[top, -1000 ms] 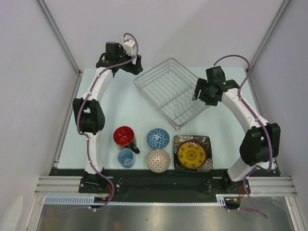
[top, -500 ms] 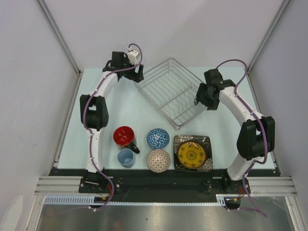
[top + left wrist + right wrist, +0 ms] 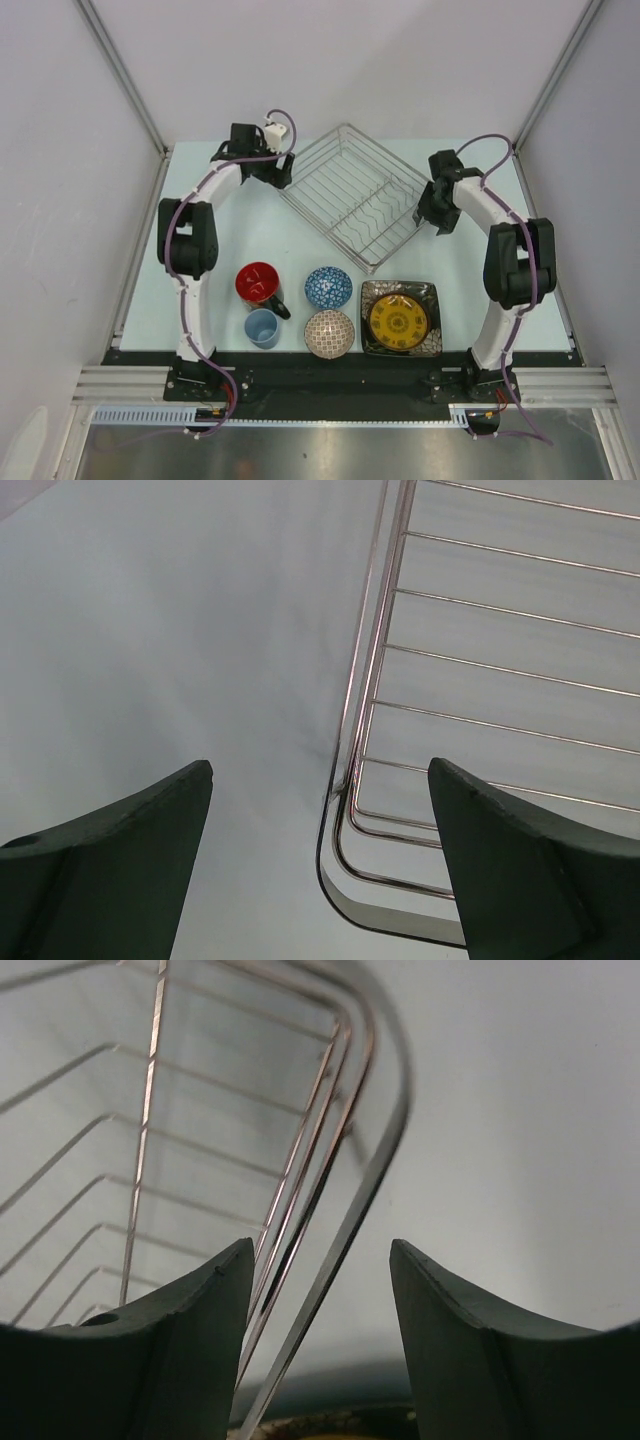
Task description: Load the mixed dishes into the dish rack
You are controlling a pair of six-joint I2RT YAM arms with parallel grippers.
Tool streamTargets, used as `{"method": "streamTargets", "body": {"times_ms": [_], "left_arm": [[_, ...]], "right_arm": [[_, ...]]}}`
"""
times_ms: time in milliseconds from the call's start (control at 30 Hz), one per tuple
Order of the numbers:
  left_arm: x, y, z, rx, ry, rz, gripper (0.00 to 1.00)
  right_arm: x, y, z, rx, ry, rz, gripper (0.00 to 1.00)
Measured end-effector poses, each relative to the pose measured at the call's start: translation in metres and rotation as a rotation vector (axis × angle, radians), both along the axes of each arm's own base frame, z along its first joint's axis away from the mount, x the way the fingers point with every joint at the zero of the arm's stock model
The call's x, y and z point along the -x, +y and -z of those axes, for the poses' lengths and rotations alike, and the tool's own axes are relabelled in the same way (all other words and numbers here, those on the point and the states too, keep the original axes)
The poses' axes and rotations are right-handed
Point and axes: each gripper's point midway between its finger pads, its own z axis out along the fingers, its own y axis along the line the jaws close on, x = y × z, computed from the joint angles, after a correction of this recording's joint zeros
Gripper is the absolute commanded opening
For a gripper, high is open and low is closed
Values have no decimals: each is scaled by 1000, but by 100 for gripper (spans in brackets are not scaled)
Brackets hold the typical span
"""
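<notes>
Pale blue-green table (image 3: 225, 225) fills the middle of the overhead view, with white walls (image 3: 400, 60) closing it in. At upper centre sits the rack (image 3: 352, 195), turned cornerwise like a diamond, with nothing in it. All six dishes wait in a cluster along the lower centre. The mug (image 3: 260, 283) is above the cup (image 3: 262, 328) at the left. The blue bowl (image 3: 328, 287) is above the beige bowl (image 3: 329, 333) in the middle. At the right, the yellow plate (image 3: 398, 320) lies on the square plate (image 3: 372, 298).

Neither arm is near the dishes. The left gripper (image 3: 278, 168) is at the rack's left corner and the right gripper (image 3: 437, 208) is at its right corner.

In the left wrist view the fingers (image 3: 120, 860) are spread wide. The rack's rounded corner lies in the gap at lower centre, and no wire looks pinched. In the right wrist view the fingers (image 3: 170, 1340) are also parted. The rim wire runs up between them from the bottom edge, nearer the frame's left finger. It is blurred, so I cannot say whether it touches.

Both grippers hold nothing. With a gripper at each of two opposite corners, my reading is that the arms are set to take the rim on both sides and turn or shift the rack before loading. The open jaws straddle the wire so that closing would catch it. With a two-sided hold the light basket should not pivot or skid.
</notes>
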Motion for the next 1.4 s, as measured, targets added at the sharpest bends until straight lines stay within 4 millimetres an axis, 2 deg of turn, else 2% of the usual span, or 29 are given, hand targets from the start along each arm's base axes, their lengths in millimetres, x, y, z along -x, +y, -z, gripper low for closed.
{"method": "streamTargets", "body": {"times_ms": [133, 300, 400, 633, 1000, 1267, 1400], "left_arm": [[15, 8, 1, -28, 7, -5, 93], [36, 22, 1, -51, 26, -19, 93], [53, 30, 3, -57, 43, -30, 92], [85, 43, 5, -66, 67, -43, 91], [124, 45, 8, -44, 110, -50, 90], [149, 55, 4, -49, 154, -76, 85], [156, 61, 1, -35, 194, -109, 86]], "right_arm": [[-12, -12, 14, -5, 14, 40, 62], [-60, -16, 3, -37, -65, 59, 61], [-91, -8, -4, -70, -114, 42, 60], [-137, 17, -4, -136, -157, -14, 61], [-174, 44, -3, -240, -186, -84, 75], [-187, 71, -4, -297, -214, -140, 85], [-189, 75, -9, -300, -230, -156, 87]]}}
